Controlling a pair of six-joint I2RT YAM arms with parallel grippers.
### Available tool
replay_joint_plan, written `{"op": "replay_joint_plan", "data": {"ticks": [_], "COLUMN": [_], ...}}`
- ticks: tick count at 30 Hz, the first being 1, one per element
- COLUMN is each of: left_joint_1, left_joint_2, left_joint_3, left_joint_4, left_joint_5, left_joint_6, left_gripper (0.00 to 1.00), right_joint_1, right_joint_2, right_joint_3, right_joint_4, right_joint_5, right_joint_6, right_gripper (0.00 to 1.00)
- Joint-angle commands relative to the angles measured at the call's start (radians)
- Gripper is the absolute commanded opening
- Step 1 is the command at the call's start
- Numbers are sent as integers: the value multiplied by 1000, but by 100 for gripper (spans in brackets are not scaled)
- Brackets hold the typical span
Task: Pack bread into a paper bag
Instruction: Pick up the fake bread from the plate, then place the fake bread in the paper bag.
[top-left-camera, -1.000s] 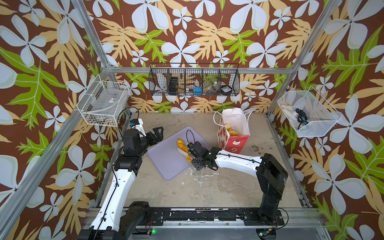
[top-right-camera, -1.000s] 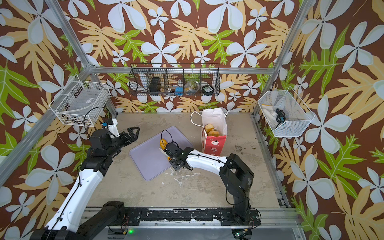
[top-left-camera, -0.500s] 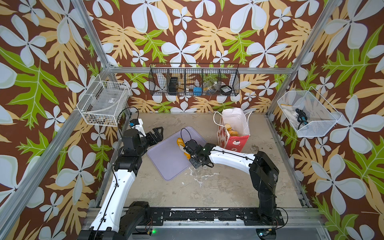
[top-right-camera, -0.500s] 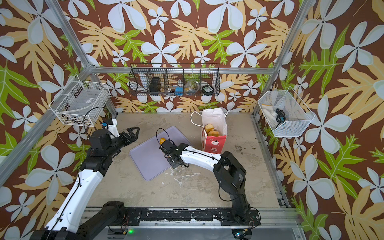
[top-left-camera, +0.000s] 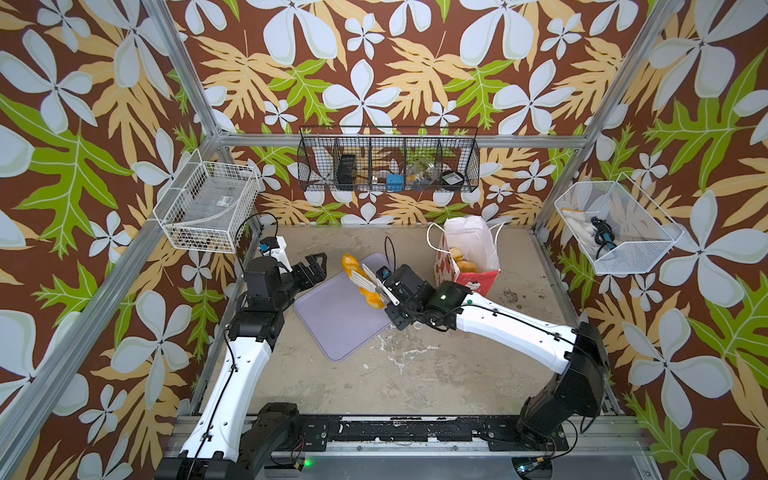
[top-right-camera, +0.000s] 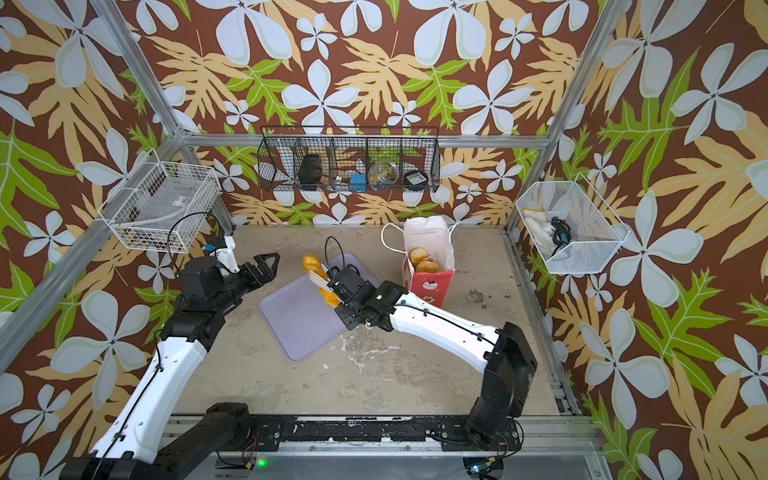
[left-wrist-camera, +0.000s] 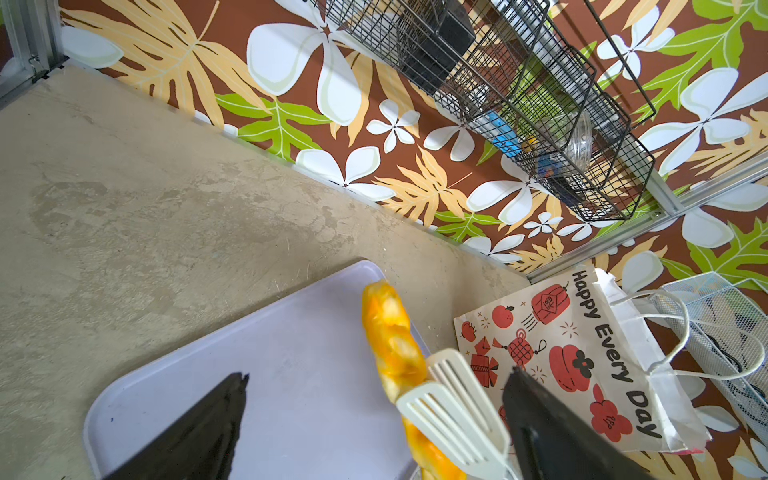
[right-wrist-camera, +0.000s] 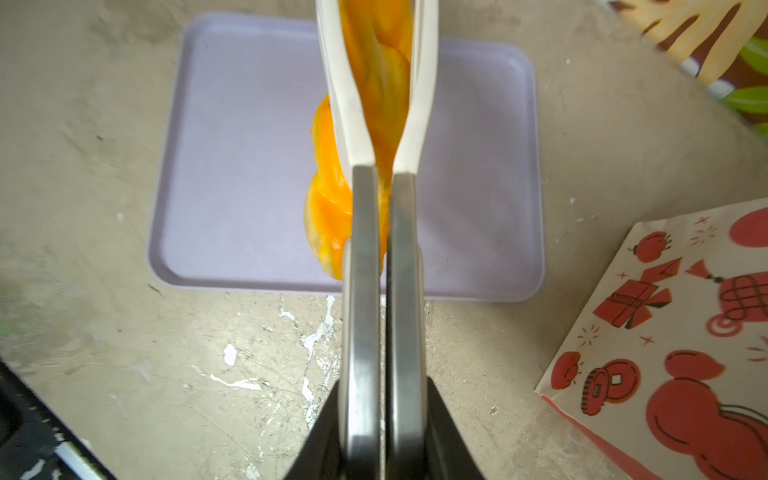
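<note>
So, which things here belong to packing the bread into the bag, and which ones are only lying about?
For the job: twisted braid, tongs clamping it, right gripper holding the tongs, paper bag, buns inside it, lavender tray.

Just lying about: black wire basket on the back wall, white wire basket, white mesh basket, left gripper, open and empty.

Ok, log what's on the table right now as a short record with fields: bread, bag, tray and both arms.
bread in hand: long twisted golden-orange bread braid, tilted, over the tray
tool: white slotted tongs with metal handles, clamped on the braid
right fingers: shut on the tongs' handles
left fingers: open, empty, beside the tray
tray: flat lavender plastic tray, no other bread seen on it
bag: upright red-and-white printed paper gift bag, open-topped, round golden buns inside
</note>
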Motion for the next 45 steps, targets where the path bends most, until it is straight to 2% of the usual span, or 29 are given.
{"op": "replay_joint_plan", "data": {"ticks": [1, 6, 12, 15, 21, 25, 28, 32, 33, 36, 37, 41, 45], "left_joint_1": [1, 2, 0, 0, 0, 0, 1, 0, 1, 0, 0, 0, 0], "left_joint_2": [6, 14, 29, 41, 57, 61, 64, 59, 55, 51, 51, 51, 54], "left_joint_3": [11, 17, 32, 38, 38, 31, 28, 21, 20, 17, 17, 15, 11], "left_joint_4": [20, 26, 33, 35, 49, 66, 74, 76, 77, 76, 77, 80, 88], "left_joint_5": [-4, -2, 0, 6, 21, 32, 41, 39, 38, 34, 33, 32, 34], "left_joint_6": [11, 8, 6, 5, -8, -20, -28, -30, -30, -31, -30, -33, -39], "left_gripper": [100, 100, 100, 100, 100, 100, 100, 100, 100, 100, 100, 100, 100], "right_joint_1": [0, 0, -1, -15, -151, -257, -304, -313, -313, -313, -313, -313, -313], "right_joint_2": [-71, -197, -388, -451, -532, -551, -536, -514, -512, -528, -534, -546, -556], "right_joint_3": [22, 58, -13, -79, -294, -422, -460, -457, -452, -440, -432, -390, -346], "right_joint_4": [72, 88, 140, 138, 177, 254, 275, 269, 266, 269, 268, 249, 240], "right_joint_5": [29, 178, 518, 641, 615, 505, 452, 441, 437, 432, 435, 446, 461], "right_joint_6": [-27, -35, -32, -20, 45, 55, 58, 47, 45, 35, 30, 13, -2], "right_gripper": [0, 0, 0, 0, 0, 0, 0, 0, 8, 39, 46, 55, 55]}}
